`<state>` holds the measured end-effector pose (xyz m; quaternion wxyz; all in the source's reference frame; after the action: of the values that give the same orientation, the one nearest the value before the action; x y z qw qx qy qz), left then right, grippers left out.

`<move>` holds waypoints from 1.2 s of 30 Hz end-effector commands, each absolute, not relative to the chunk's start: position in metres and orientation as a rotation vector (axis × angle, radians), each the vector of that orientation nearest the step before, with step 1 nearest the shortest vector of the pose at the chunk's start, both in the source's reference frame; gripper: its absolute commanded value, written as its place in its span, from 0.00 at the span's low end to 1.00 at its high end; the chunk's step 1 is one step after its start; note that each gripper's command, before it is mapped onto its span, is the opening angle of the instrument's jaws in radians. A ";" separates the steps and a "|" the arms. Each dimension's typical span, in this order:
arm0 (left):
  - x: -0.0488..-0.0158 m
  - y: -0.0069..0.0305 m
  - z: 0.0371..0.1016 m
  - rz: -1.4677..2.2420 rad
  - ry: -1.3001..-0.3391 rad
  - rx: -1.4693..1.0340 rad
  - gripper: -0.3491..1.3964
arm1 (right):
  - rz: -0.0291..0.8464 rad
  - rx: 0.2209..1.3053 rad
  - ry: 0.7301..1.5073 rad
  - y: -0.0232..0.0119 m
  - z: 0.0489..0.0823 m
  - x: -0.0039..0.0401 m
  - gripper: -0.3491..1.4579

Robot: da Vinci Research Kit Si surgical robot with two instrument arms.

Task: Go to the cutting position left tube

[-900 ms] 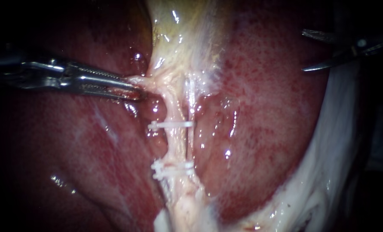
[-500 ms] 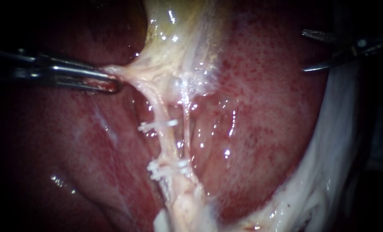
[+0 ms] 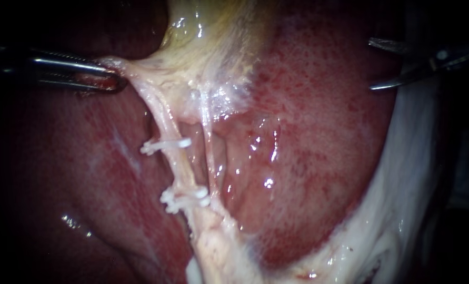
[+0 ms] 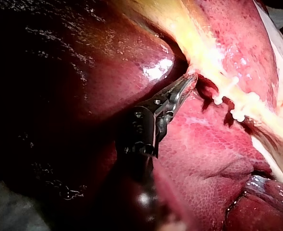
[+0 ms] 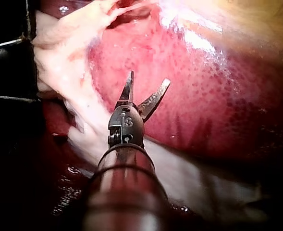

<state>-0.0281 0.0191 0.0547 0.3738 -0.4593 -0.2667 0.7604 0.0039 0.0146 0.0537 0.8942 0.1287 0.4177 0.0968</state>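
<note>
The left instrument (image 3: 108, 79) has its end effector clamped on pale tissue, apparently the edge of the gallbladder (image 3: 213, 47). Below it the left tube (image 3: 177, 169) runs slanting and taut, carrying an upper clip (image 3: 166, 144) and lower clips (image 3: 184, 197). The right instrument (image 3: 372, 64) sits well apart at the edge of the liver (image 3: 318, 137), its end effector standing apart and holding nothing.

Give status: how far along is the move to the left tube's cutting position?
Done: left tube carries an upper clip and lower clips. In hand: left tool, shut on tissue, holds the tube taut. Left: right tool, jaws open, sits far from the gap between clips; approach not yet made.
</note>
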 end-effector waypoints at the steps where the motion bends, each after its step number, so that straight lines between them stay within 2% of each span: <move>1: -0.0280 0.0191 0.0548 1.948 -0.683 -1.176 0.00 | 0.202 0.281 0.871 0.0139 0.0537 0.0045 1.00; 9: -0.0281 0.0189 0.0547 1.948 -0.681 -1.176 0.00 | 0.222 0.411 0.908 0.0084 0.0551 0.0113 1.00; 21: -0.0283 0.0187 0.0545 1.947 -0.678 -1.174 0.00 | 0.242 0.589 0.931 0.0026 0.0592 0.0186 1.00; 30: -0.0284 0.0186 0.0546 1.947 -0.677 -1.174 0.00 | 0.253 0.740 0.961 0.0005 0.0618 0.0226 1.00; 36: -0.0285 0.0184 0.0545 1.946 -0.670 -1.173 0.00 | 0.258 0.770 0.948 0.0001 0.0642 0.0242 1.00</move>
<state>-0.0285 0.0184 0.0544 0.3763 -0.4588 -0.2625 0.7609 0.0244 0.0000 0.0647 0.8110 0.3620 0.4433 0.1210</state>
